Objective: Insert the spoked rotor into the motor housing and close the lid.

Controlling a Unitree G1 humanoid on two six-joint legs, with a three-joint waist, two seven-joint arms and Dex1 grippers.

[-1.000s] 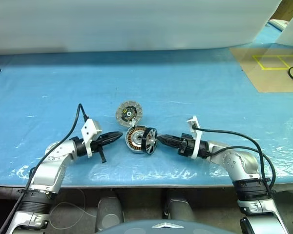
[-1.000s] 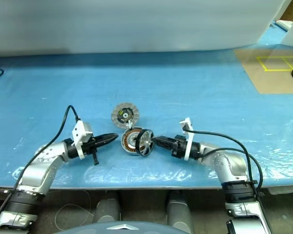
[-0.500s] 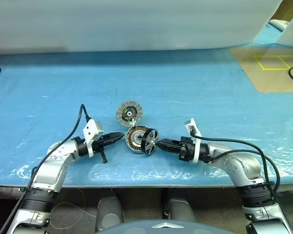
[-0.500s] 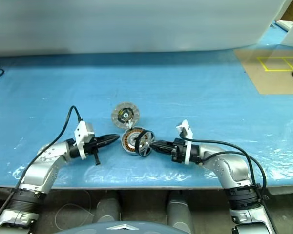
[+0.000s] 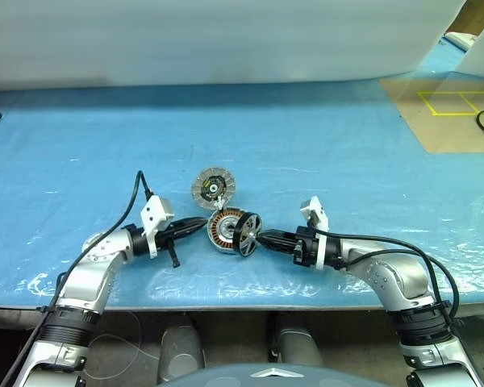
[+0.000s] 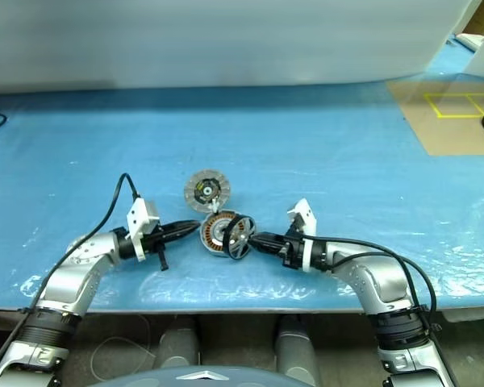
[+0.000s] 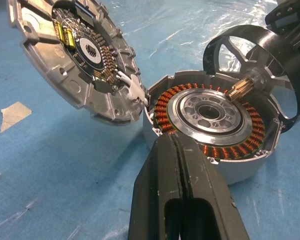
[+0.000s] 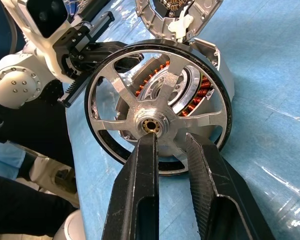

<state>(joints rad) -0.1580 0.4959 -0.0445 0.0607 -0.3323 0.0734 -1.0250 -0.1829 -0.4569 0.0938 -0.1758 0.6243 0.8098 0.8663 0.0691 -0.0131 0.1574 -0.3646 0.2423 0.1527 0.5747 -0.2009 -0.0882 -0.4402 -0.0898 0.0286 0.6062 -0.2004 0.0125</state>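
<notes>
While right gripper (image 8: pixel 170 145) is part open, empty, at hub of spoked rotor (image 8: pixel 157 107) leaning upright against motor housing (image 7: pixel 212 125), left gripper (image 7: pixel 172 145) closed, empty, touching housing rim, lid (image 5: pixel 213 187) beside

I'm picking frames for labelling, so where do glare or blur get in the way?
Left eye view: the blue table cover shows glare patches along its near edge. Left wrist view: the motor housing is crisp, the left gripper soft. Right wrist view: the spoked rotor is sharp.
</notes>
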